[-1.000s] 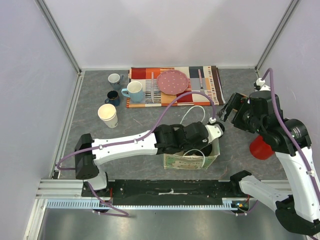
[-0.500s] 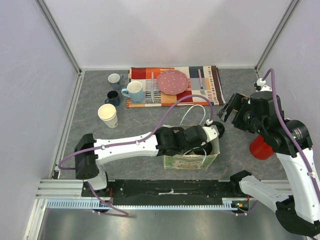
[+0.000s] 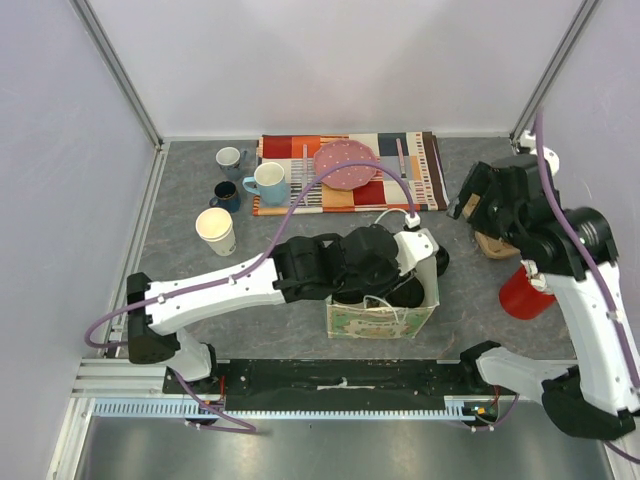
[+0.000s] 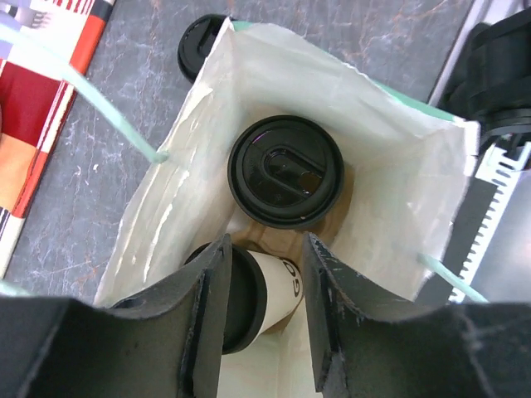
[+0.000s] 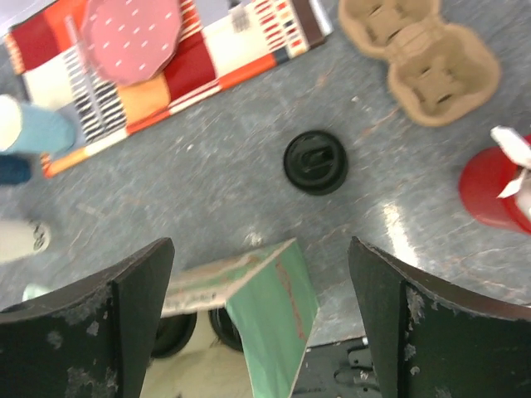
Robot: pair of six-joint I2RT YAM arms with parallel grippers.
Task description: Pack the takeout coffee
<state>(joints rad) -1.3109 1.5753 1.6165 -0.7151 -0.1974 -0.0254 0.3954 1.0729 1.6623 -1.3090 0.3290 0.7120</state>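
A paper bag holds two cream-white takeout cups with black lids. One cup stands upright. The other cup leans under my left gripper, whose jaws stand apart above it. In the top view my left arm covers the bag. A third cream cup, without a lid, stands at the left. A loose black lid lies beside the bag, and the right wrist view shows the lid too. My right gripper hangs open to the right of the bag.
A cardboard cup carrier and a red object lie at the right. Three mugs stand at the back left beside a patterned placemat that carries a pink plate. The side walls are close.
My left gripper's jaws have widened and risen above the bag, and that arm's elbow has swung left. My right gripper has drawn back toward the far right, uncovering the cardboard carrier.
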